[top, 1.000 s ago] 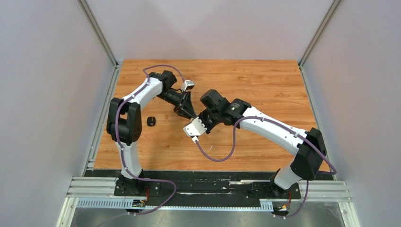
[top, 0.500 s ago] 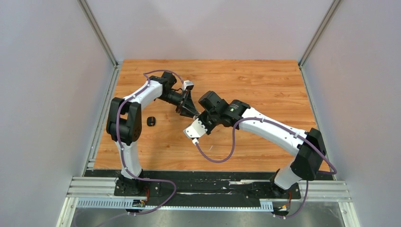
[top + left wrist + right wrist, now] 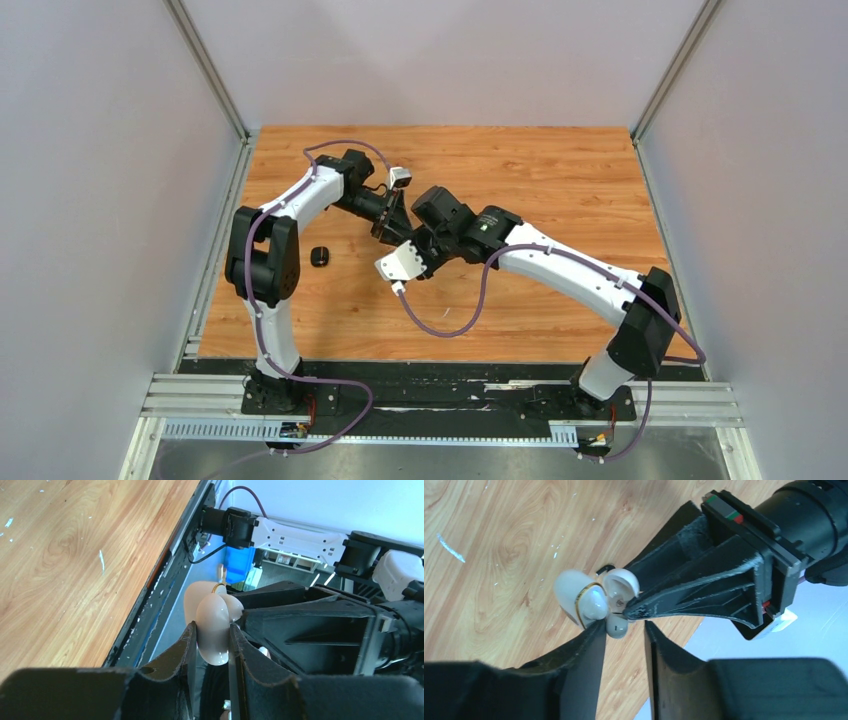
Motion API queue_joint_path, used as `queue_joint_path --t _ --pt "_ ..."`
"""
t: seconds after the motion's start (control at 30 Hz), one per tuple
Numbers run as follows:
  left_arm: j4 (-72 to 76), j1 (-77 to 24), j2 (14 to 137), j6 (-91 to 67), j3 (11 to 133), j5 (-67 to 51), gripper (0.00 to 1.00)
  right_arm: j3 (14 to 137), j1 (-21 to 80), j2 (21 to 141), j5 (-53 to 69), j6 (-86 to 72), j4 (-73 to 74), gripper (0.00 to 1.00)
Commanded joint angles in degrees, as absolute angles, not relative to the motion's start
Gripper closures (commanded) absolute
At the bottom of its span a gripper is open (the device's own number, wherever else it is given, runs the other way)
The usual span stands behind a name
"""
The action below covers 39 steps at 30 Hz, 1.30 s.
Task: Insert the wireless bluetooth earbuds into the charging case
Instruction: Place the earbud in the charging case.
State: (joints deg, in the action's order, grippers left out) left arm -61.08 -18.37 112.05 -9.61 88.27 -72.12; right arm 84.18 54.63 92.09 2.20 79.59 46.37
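My left gripper (image 3: pixel 212 630) is shut on a white charging case (image 3: pixel 214 622) and holds it above the table. In the right wrist view the case stands open, with its gold-rimmed lid (image 3: pixel 574 600) to the left of its base (image 3: pixel 621 586). A tiny white earbud (image 3: pixel 617 626) sits at the case's lower edge, against one finger of my right gripper (image 3: pixel 624 630). The right jaws stand apart and are not clamped on it. In the top view the left gripper (image 3: pixel 397 230) and right gripper (image 3: pixel 424 243) meet tip to tip and hide the case.
A small black rounded object (image 3: pixel 320 256) lies on the wooden table (image 3: pixel 560 180) near the left arm. Grey walls with metal rails enclose the table on the left, right and back. The right arm's purple cable (image 3: pixel 440 325) loops low over the table.
The right gripper has shifted slightly, still beside the left gripper. The left gripper has shifted slightly back, still holding the case.
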Motion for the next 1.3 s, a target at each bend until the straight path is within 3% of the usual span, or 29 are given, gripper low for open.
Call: queue_joint_path --t 0.0,0.23,0.6,0.8,0.9,0.97,1.17,1.27 --pt "-66.8 -19.1 109.9 -3.3 91.1 -75.1 1.0 89.4 52.9 93.5 3.9 72.3 46.0 0.6" --pt "-67.5 -19.2 109.9 -1.8 92.3 -74.3 1.0 92.9 50.6 92.3 12.8 68.7 54.2 0.49" --pt "-70.3 -19.2 109.8 4.2 94.2 -70.5 1.0 93.7 49.3 89.6 18.0 63.2 58.1 0.46" --pt "-71.0 -19.4 108.1 15.5 94.1 -66.3 1.0 98.8 40.9 89.5 30.7 42.3 56.5 0.46" --pt "-65.5 -19.4 105.6 29.1 87.4 -60.9 1.0 91.5 30.7 87.0 42.6 24.2 47.1 0.45" --pt "-64.4 -20.1 103.7 36.8 85.3 -59.7 1.0 86.4 27.0 85.8 48.2 20.3 42.9 0.45" --pt "-52.8 -20.1 100.3 31.1 83.4 -57.0 1.0 78.7 26.2 85.3 50.6 22.0 37.3 0.44" --pt "-56.6 -20.0 104.0 28.3 89.7 -60.4 1.0 78.1 26.0 86.6 49.4 23.3 35.8 0.44"
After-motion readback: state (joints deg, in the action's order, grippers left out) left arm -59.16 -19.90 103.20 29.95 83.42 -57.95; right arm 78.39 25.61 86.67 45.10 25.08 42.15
